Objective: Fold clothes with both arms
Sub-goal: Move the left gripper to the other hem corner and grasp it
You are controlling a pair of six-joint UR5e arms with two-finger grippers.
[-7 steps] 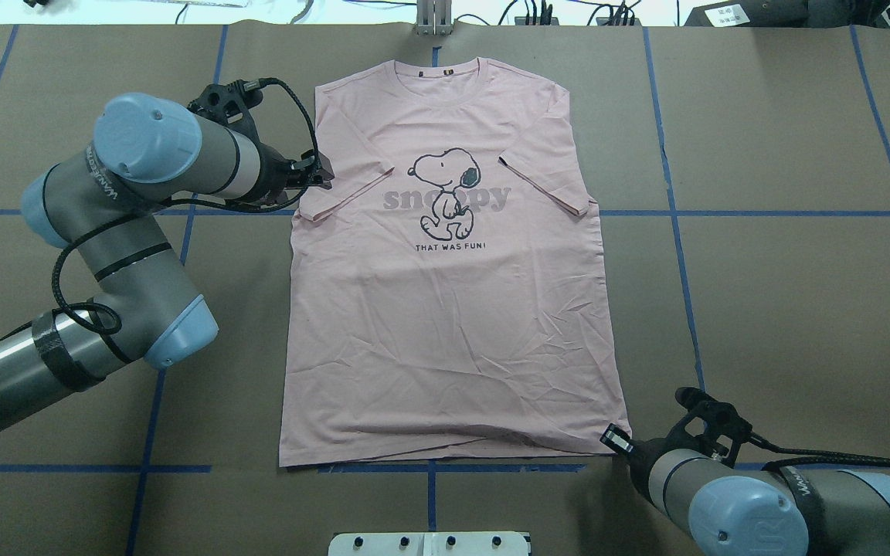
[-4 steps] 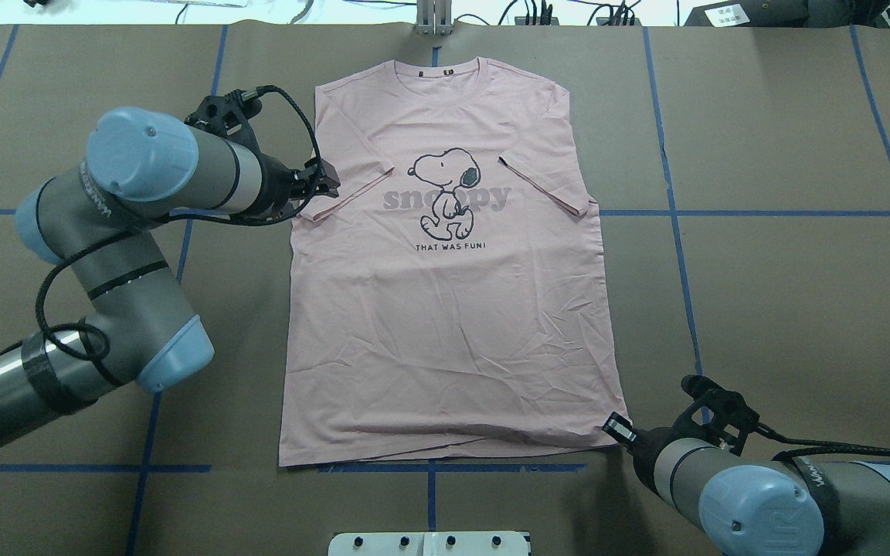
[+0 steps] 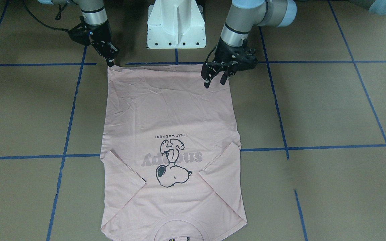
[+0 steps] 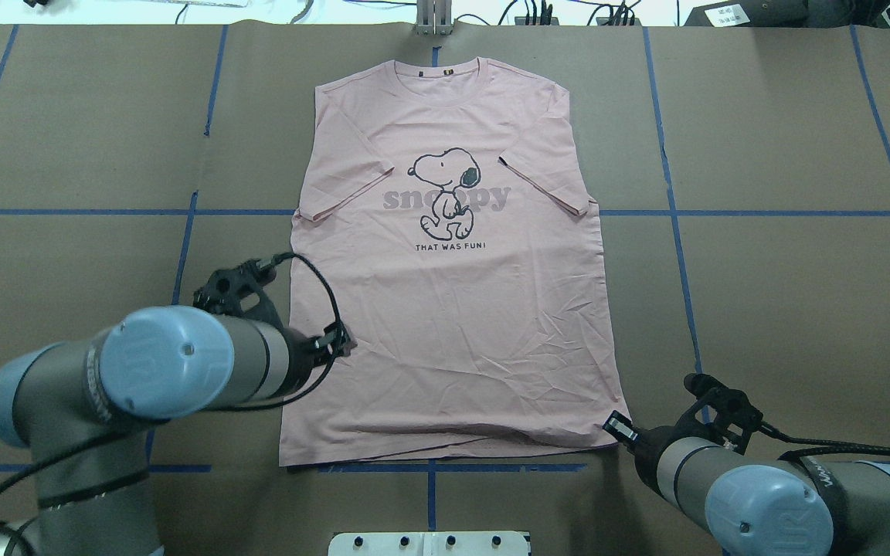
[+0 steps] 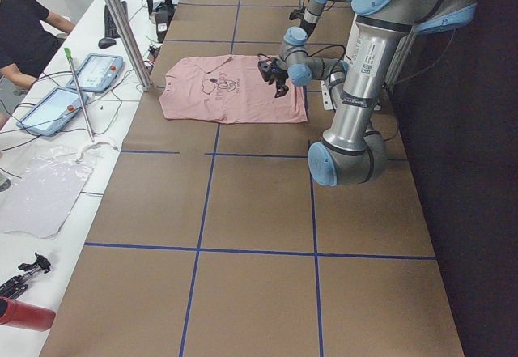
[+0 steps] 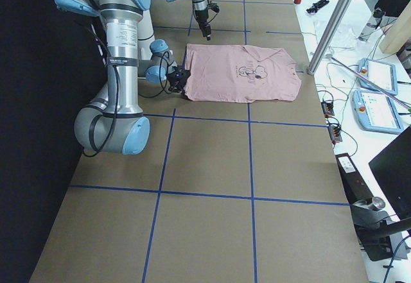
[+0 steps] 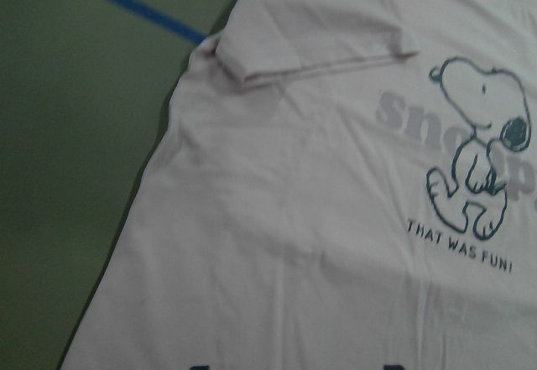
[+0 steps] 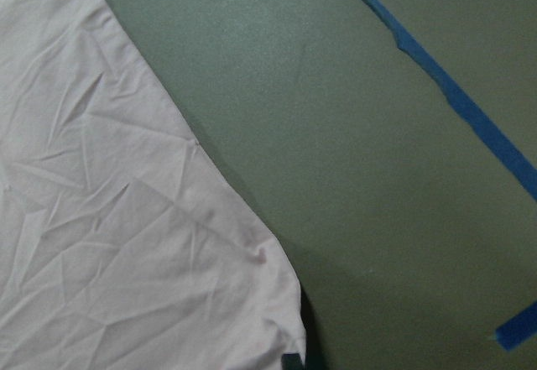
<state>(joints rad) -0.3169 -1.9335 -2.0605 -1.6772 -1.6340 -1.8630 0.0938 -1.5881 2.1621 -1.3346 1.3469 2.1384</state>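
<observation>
Setting: brown paper-covered worktop (image 4: pixel 785 309), gridded with blue tape lines (image 4: pixel 677 232); white pedestal base (image 3: pixel 176 23) at the robot's edge.
Item: one pale pink T-shirt (image 4: pixel 453 332).
Location: middle of the worktop, collar (image 4: pixel 437 73) at the far edge, hem (image 4: pixel 445 455) nearest the robot.
Condition: flat and print side up. Both sleeves (image 4: pixel 344 197) are turned in over the chest. The Snoopy print (image 4: pixel 445 193) is fully visible. Light creasing across the lower half, with a slight ripple along the hem.
Left gripper (image 3: pixel 215 80): hangs over the shirt just inside its left hem corner, apparently clear of the cloth; fingers (image 3: pixel 206 81) spread wide, holding nothing.
Right gripper (image 3: pixel 110 61): tip down at the right hem corner. The fingers look narrow, but whether they have pinched the cloth cannot be told; the wrist view shows the corner drawn up to the closed fingertips.
Step in hand: judged to be lining up on the two hem corners, ahead of a bottom-to-top fold.
Next move calls for: lowering the left fingers onto their corner and a matching pinch on each side. Both arms should then lift and carry evenly toward the collar, so the hem stays straight and the tucked sleeves are not dragged out.
</observation>
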